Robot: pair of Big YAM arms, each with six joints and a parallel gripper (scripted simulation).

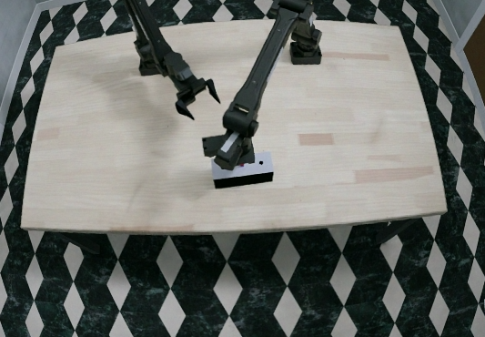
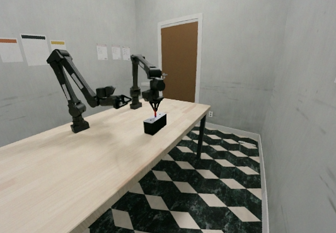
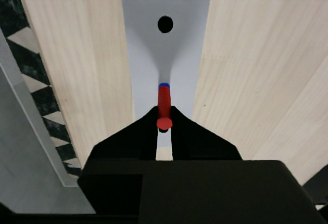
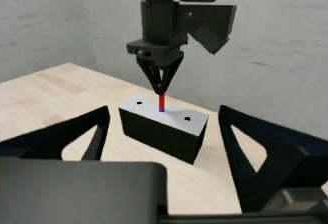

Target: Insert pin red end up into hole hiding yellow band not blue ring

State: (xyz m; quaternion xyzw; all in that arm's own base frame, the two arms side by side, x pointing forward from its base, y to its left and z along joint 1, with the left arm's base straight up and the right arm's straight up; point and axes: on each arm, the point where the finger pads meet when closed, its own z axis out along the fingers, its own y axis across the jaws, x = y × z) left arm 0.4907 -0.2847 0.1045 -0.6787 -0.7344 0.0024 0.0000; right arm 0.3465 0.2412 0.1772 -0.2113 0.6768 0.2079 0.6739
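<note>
Overall, the station is recorded from left to right as laid out in the top view. At the left, the right gripper (image 1: pixel 207 110) (image 2: pixel 128 100) (image 4: pixel 164 111) is held above the table (image 1: pixel 109 182) (image 2: pixel 75 164) (image 3: pixel 265 60) (image 4: pixel 45 100), its fingers spread wide with nothing between them, well apart from the block (image 1: pixel 243 179) (image 2: pixel 155 124) (image 3: pixel 185 50) (image 4: pixel 160 127).

Next along the block, the left-end hole (image 2: pixel 150 119) (image 3: pixel 165 24) (image 4: pixel 187 119) is seen unfilled (in the top view it is covered by the arm). At the centre, the pin (image 1: pixel 241 165) (image 2: pixel 155 113) (image 3: pixel 164 102) (image 4: pixel 161 102) is seated in the middle hole, red end up. Its blue ring (image 3: pixel 164 85) (image 4: pixel 161 110) is visible at the block's top face; no yellow is seen above that face. The red portion is pinched by the left gripper (image 1: pixel 241 164) (image 2: pixel 155 109) (image 3: pixel 164 107) (image 4: pixel 161 93), whose fingers are nearly closed from either side.

Farthest right, the right-end hole (image 1: pixel 261 162) (image 2: pixel 160 114) (image 3: pixel 163 130) (image 4: pixel 139 103) is also unfilled (partly hidden behind the pin in the left wrist view). Hole depths cannot be read.
</note>
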